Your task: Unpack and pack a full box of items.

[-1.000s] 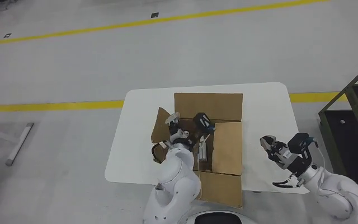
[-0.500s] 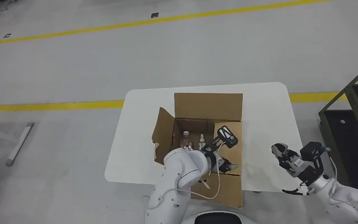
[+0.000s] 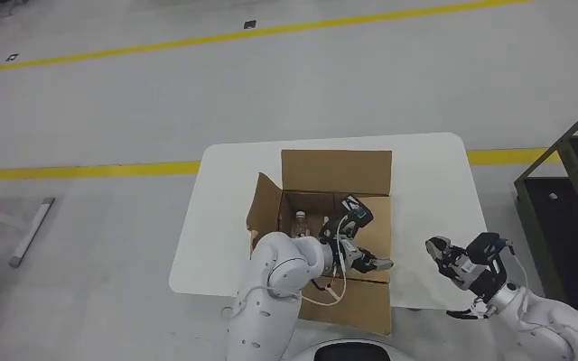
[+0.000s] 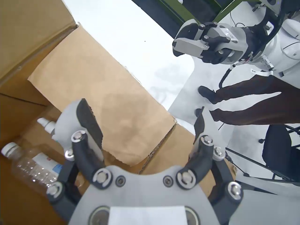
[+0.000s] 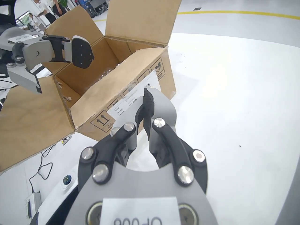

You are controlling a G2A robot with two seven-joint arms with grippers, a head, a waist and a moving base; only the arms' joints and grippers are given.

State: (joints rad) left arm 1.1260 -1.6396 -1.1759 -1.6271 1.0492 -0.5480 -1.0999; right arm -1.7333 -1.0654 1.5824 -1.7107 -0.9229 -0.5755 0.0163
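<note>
Hovering left gripper (image 4: 143,113) over open box (image 3: 336,170) with fingers (image 4: 90,122) spread, parking right gripper (image 5: 145,99) beside it, fingers (image 5: 164,108) pressed together.

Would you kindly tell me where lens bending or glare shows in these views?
Right wrist view: the yellow floor line bows, a wide-angle bend; left wrist view: the table edge curves likewise, and the clear bottle in the box glints; top view: little bending, even light.

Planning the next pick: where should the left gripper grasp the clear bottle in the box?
Probably across the clear bottle, on its ribbed body below the white cap, coming down into the open box: it seems to lie sideways, walled in.
</note>
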